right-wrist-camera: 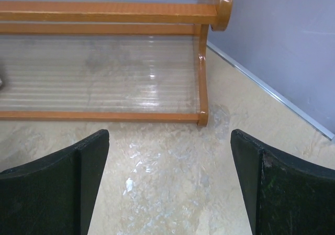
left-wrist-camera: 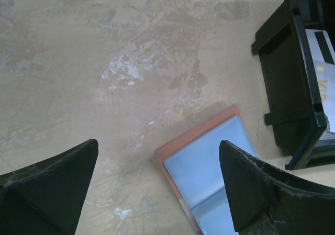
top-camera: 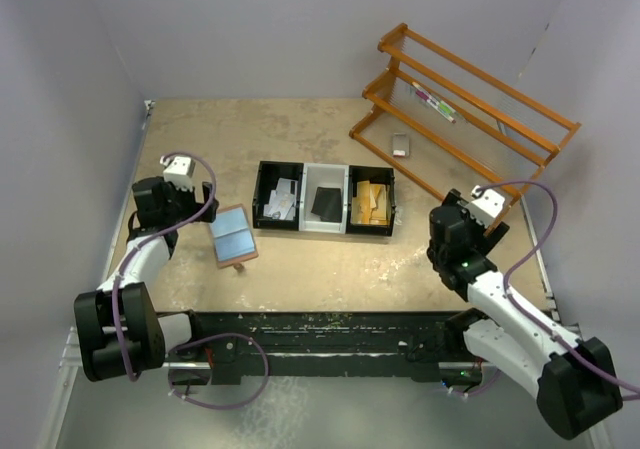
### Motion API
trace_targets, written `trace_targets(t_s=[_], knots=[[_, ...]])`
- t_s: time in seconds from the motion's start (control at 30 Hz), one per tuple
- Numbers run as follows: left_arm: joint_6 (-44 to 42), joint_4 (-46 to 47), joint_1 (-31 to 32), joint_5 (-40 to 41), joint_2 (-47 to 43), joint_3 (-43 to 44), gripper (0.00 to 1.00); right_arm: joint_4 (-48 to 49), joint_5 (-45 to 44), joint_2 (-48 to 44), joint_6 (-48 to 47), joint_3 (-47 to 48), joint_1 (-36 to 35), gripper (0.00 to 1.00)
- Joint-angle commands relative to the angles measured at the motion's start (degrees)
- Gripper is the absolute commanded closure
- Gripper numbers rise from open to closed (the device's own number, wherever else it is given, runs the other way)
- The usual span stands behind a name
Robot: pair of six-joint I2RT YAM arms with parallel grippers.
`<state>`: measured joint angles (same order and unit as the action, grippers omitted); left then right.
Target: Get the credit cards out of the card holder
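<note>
Here, credit cards (top-camera: 282,202) in black bin (top-camera: 259,197), pouch (top-camera: 326,204) in white bin (top-camera: 322,228), left claw (left-wrist-camera: 158,142) and right claw (right-wrist-camera: 168,133) spread.

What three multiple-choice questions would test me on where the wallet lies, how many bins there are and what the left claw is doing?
1. Where is the card holder? A on the table, left of the bins; B inside a bin; C under the bins.
2. How many bins stand in the row? A two; B five; C three.
3. How is the left gripper? A shut on the card holder; B open, holding nothing; C shut, holding nothing.
1 A: it lies open on bare table beside the left black bin.
2 C: black, white, black.
3 B: its jaws stand wide apart above the table.
</note>
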<state>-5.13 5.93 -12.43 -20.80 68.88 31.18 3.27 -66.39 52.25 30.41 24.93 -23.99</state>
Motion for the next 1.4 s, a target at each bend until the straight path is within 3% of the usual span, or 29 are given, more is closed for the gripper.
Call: trace_targets(t_s=[0.0,0.23,0.5,0.67,1.03,1.1,1.2,1.37], knots=[[2.5,7.22,-0.21,0.7,-0.68,-0.12,0.01,16.84,3.15,-4.01,-12.99,-2.58,0.11,0.0],[4.82,13.64,-0.18,1.49,-2.18,-2.93,0.01,12.18,1.76,-3.24,-8.96,-1.16,0.23,0.0],[3.74,27.48,-0.16,4.28,-1.14,-12.46,0.01,7.58,3.89,-5.93,-6.69,-1.13,0.32,0.0],[4.0,29.85,-0.22,5.59,0.54,-13.31,0.01,5.3,5.51,-6.35,-6.35,-0.6,0.35,0.0],[5.33,18.49,-3.57,4.34,-6.37,-7.66,0.01,5.7,2.94,-6.84,-7.41,-1.45,0.79,0.0],[5.4,12.14,-4.49,4.0,-5.16,-3.67,0.01,6.8,3.95,-6.37,-8.09,-1.77,0.95,0.0],[5.9,1.66,-5.27,-3.3,-2.1,1.05,0.01,12.18,6.01,-5.22,-13.21,-3.01,1.14,0.0],[7.08,5.08,-5.31,-6.52,-8.05,-3.9,0.01,11.78,7.48,-5.26,-13.49,-3.27,1.4,0.0]])
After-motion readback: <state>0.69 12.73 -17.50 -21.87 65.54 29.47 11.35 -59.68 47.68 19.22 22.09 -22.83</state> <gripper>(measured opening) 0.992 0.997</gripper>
